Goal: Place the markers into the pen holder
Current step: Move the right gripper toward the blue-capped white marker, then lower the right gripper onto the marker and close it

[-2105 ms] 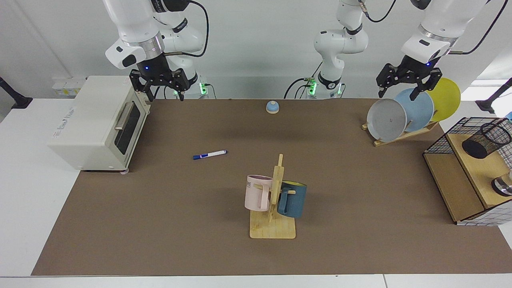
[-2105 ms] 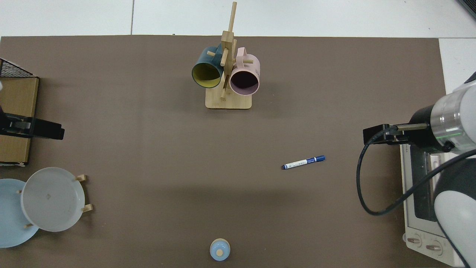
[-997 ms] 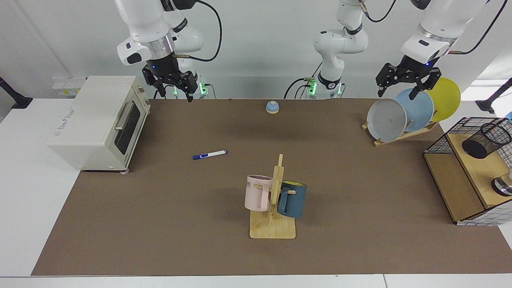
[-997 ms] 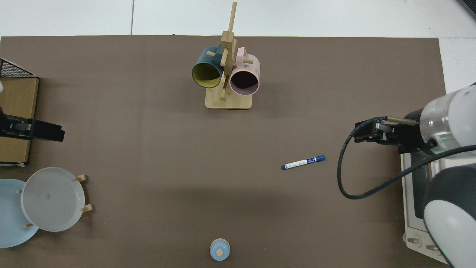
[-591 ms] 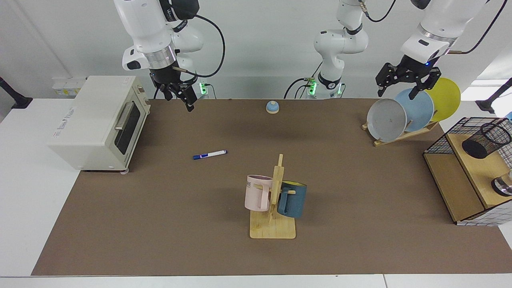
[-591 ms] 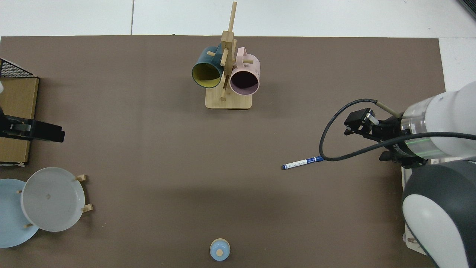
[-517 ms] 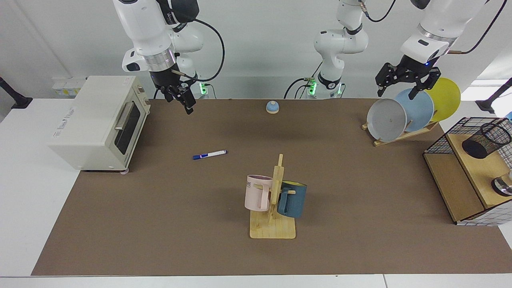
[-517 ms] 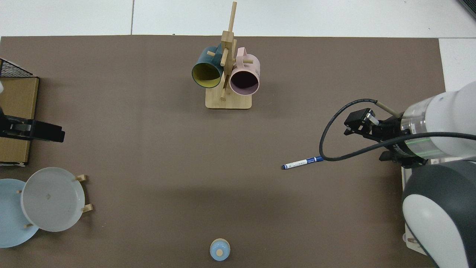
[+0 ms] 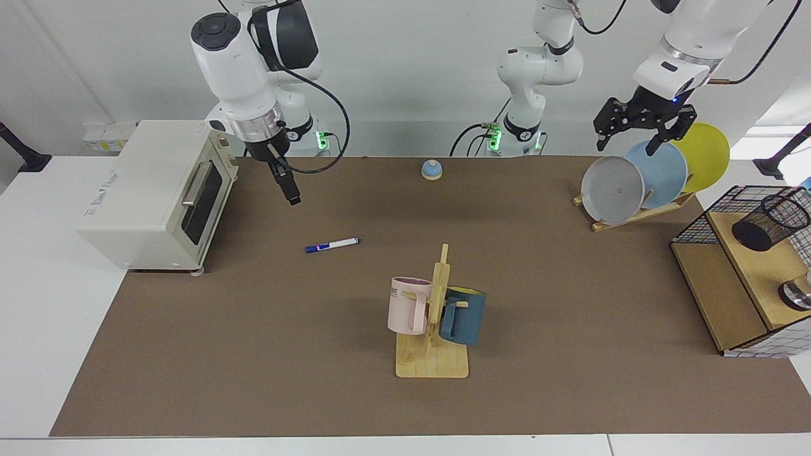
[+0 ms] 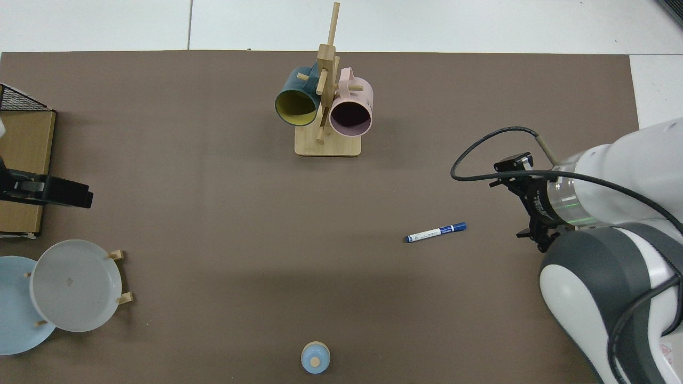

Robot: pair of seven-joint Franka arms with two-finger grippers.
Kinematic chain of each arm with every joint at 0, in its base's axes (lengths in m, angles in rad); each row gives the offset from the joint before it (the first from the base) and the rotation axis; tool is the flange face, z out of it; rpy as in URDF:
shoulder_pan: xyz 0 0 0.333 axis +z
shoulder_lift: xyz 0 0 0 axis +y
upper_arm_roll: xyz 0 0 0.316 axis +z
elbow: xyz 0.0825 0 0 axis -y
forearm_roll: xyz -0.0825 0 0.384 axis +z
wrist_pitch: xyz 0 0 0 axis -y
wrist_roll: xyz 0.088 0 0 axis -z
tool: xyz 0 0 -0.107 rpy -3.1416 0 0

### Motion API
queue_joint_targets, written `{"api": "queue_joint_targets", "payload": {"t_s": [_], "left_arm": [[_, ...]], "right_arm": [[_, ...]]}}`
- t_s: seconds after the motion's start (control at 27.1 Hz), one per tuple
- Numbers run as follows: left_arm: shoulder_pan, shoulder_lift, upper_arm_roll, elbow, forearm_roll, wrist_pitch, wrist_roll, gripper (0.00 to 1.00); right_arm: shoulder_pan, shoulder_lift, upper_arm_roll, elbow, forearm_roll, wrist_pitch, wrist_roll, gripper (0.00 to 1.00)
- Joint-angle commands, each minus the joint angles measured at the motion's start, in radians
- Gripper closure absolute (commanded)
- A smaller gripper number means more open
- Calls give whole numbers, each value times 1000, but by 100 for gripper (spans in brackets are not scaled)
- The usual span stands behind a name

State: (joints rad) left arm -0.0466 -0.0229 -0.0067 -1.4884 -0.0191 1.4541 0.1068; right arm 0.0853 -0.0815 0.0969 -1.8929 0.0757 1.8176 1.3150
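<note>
While the right gripper (image 9: 292, 195) hangs above the mat (image 9: 355, 392) just off the toaster oven's (image 9: 152, 193) front corner, the marker (image 9: 332, 244) lies flat on the mat, near it but not touched, toward the mug rack (image 9: 434, 329). From across the table this gripper shows edge-on, one dark finger visible; whether its claw is wide or narrow, cannot tell. From above, its wrist sits beside the marker (image 10: 435, 232), fingers hidden under the arm.

Marker: cap end points toward the oven, white barrel toward the table's middle. Alone on bare mat, well apart from everything.

Left gripper (image 9: 635, 143) waits high over the plate rack (image 9: 640, 212), claw spread wide, fingers pointing down, holding nothing. One fingertip overlaps the blue plate (image 9: 662, 171) in this view; contact cannot be judged.

Pen holder (image 9: 772, 221) stands tilted-looking on the wooden shelf unit (image 9: 728, 297) at the table's end, inside the wire basket's (image 9: 700, 218) corner, far from the marker. A shiny metal cylinder (image 9: 798, 294) sits on the same shelf farther from me.

Mug rack holds a pink mug (image 9: 407, 305) and a dark blue mug (image 9: 464, 315), one each side. Small blue bell (image 9: 431, 170) at the near edge of the mat.
</note>
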Motion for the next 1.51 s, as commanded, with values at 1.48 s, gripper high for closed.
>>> {"api": "queue_joint_targets", "payload": {"t_s": [1.48], "left_arm": [[4,-94,14,-188,-7,26,65,0]], "right_arm": [[65,178,9,-385,6,612,290,2]]}}
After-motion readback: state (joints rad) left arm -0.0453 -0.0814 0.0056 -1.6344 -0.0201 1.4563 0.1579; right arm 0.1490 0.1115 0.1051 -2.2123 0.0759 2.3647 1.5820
